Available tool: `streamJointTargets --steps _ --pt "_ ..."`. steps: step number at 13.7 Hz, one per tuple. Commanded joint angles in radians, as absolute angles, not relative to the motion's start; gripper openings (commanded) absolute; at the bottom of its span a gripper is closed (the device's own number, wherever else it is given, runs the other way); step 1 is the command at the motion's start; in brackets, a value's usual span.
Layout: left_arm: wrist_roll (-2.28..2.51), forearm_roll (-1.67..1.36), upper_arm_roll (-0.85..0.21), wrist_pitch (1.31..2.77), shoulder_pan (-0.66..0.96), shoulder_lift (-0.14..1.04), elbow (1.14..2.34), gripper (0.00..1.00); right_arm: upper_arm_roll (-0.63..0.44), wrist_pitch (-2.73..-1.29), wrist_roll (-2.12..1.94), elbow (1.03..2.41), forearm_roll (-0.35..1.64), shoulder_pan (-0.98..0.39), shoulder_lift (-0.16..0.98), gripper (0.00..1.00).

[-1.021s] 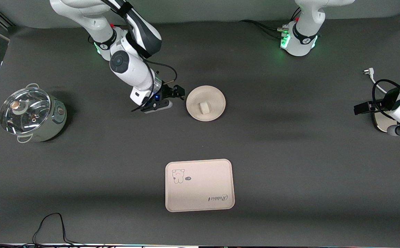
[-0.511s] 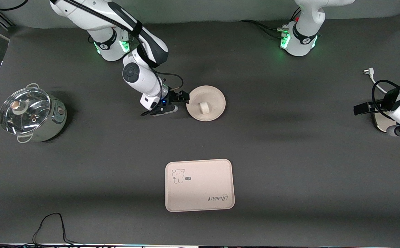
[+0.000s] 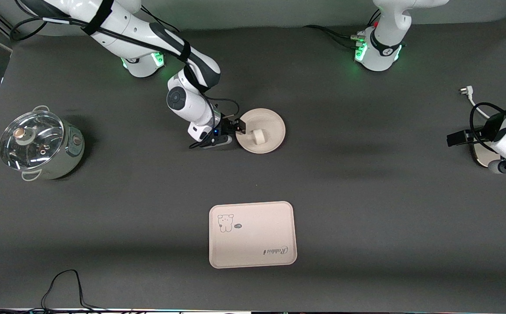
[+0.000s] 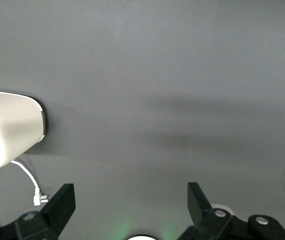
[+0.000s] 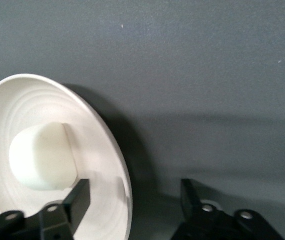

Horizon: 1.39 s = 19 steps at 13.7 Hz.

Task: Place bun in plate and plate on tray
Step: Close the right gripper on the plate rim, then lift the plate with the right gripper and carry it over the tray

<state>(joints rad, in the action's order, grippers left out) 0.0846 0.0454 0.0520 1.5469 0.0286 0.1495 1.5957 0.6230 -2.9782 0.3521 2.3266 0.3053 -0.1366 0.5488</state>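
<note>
Dark grey tabletop (image 3: 366, 209) – matt, faintly napped like cloth or felt, no glare.

Round cream-white plate (image 3: 274, 126) – matt, smooth; the right wrist view shows faint concentric ridges across its inner face (image 5: 42, 110).

Small off-white bun (image 3: 259, 136) – smooth, dull skin with a soft, waxy look; material can't be told.

Cream rectangular tray (image 3: 253, 244) – matt, even finish, dark printed bear and script on it.

Pale green pot (image 3: 63, 159) toward the right arm's end – glossy body, clear glass lid (image 3: 30, 139) with bright reflections, pale plastic handles.

Arm casings – glossy white plastic. Right gripper (image 3: 240, 127) and left gripper (image 4: 130, 202) – black fingers, matt, plastic-looking.
</note>
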Motion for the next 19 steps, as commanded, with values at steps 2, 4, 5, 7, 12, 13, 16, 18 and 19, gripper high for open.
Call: streamJointTargets --steps 2,4,5,7,12,13,16,18,19 --pt "0.066 0.049 0.057 1.543 0.029 0.161 1.572 1.00 0.621 -3.030 0.382 2.310 0.281 -0.141 0.591 0.00" --pt "0.066 0.049 0.057 1.543 0.029 0.161 1.572 1.00 0.621 -3.028 0.383 2.309 0.282 -0.141 0.581 0.00" --pt "0.066 0.048 0.057 1.543 0.029 0.161 1.572 1.00 0.621 -3.014 0.385 2.309 0.282 -0.140 0.571 0.00" --pt "0.066 0.049 0.057 1.543 0.029 0.161 1.574 1.00 0.621 -2.962 0.387 2.292 0.282 -0.133 0.542 0.00" --pt "0.066 0.049 0.057 1.543 0.028 0.161 1.572 1.00 0.606 -2.681 0.387 2.055 0.281 -0.106 0.466 0.00" --pt "0.066 0.049 0.057 1.543 0.028 0.161 1.574 1.00 0.580 -2.640 0.382 1.980 0.272 -0.101 0.472 0.00" --pt "0.066 0.049 0.057 1.543 0.029 0.161 1.574 1.00 0.528 -2.547 0.377 1.695 0.088 -0.097 0.624 0.00" --pt "0.066 0.049 0.057 1.543 0.029 0.161 1.572 1.00 0.526 -2.493 0.388 1.451 0.013 -0.103 0.807 0.00" --pt "0.066 0.048 0.057 1.543 0.029 0.163 1.574 1.00 0.526 -2.490 0.385 1.366 0.005 -0.107 0.895 0.00"
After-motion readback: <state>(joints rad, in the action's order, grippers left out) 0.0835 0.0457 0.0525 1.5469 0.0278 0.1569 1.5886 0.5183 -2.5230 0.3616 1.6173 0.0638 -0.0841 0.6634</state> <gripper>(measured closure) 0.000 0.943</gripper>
